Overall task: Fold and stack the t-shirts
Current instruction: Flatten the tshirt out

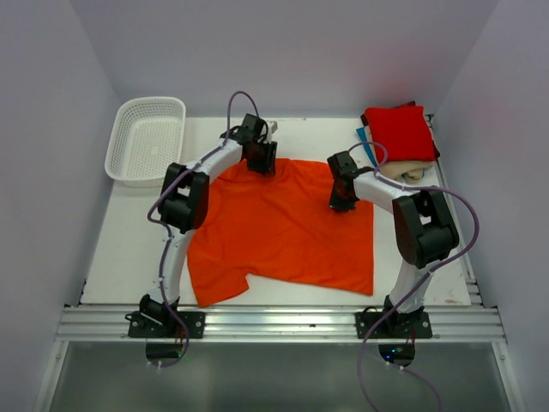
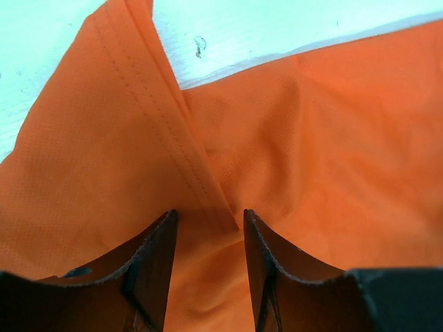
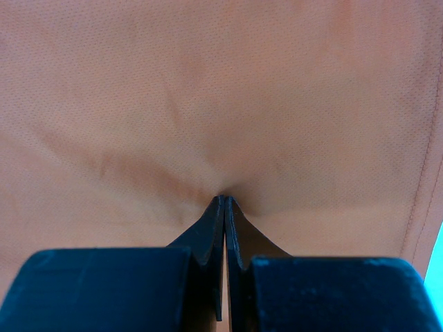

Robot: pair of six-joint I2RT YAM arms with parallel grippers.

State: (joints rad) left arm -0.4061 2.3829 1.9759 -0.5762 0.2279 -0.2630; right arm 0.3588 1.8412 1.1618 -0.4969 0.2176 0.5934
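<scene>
Now: right gripper (image 3: 223, 198) jaws clamped on orange shirt (image 1: 283, 232); left gripper (image 2: 210, 216) jaws apart astride its hem (image 2: 173, 138) near the table (image 1: 129, 257) far edge, likely for folding.

The orange t-shirt (image 1: 283, 232) is a matt cloth with a fine dotted knit, and its hem carries two rows of stitching. The fingers (image 2: 156, 259) of my left gripper (image 2: 210, 216) are dark and dull, with smooth, clean edges. The table (image 1: 129, 249) is white and smooth, with a small scuff. At ten o'clock the basket (image 1: 146, 137) is white plastic mesh. At one o'clock the red t-shirt (image 1: 399, 130) is matt cloth too. At six o'clock the rail (image 1: 283, 324) is ribbed bare metal with a soft shine.
</scene>
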